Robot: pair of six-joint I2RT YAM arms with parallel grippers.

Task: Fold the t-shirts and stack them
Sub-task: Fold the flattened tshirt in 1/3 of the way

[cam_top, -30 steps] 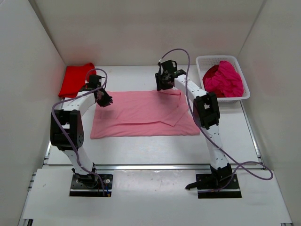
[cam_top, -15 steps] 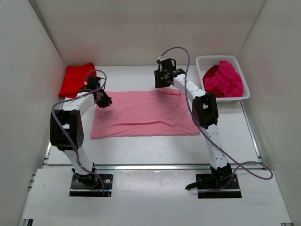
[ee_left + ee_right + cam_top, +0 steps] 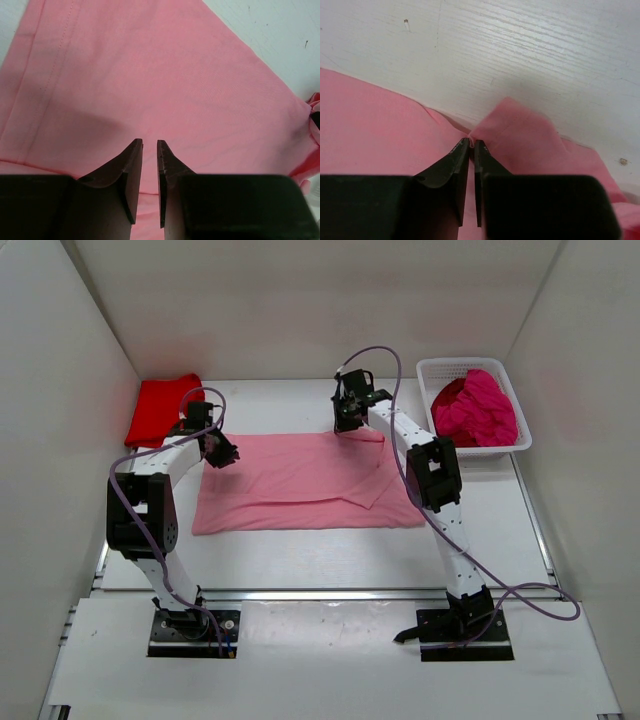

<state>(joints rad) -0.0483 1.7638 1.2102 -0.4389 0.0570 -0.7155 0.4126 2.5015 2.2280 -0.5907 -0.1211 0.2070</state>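
Three colours of tee are out on the white table point(image 3: 300, 550). The light pink t-shirt point(image 3: 290, 490) lies spread flat in the middle, with a flap turned over on its right side. Furthest left, beyond the pink shirt's far left corner, a bright red t-shirt point(image 3: 163, 408) lies against the side wall. The left gripper point(image 3: 222, 452) hovers a little above the cloth near that far left corner. Its fingers point(image 3: 131, 165) stand a narrow slit apart with pink cloth showing between them, but they do not grip it. On the pink shirt's far edge, right of the middle, the right gripper point(image 3: 346, 426) has its jaws pressed almost together, pinching a raised peak of the pink cloth. Just off the pink shirt's far right corner, a white mesh basket point(image 3: 462, 361) holds a heap of deep magenta t-shirts point(image 3: 478, 408).
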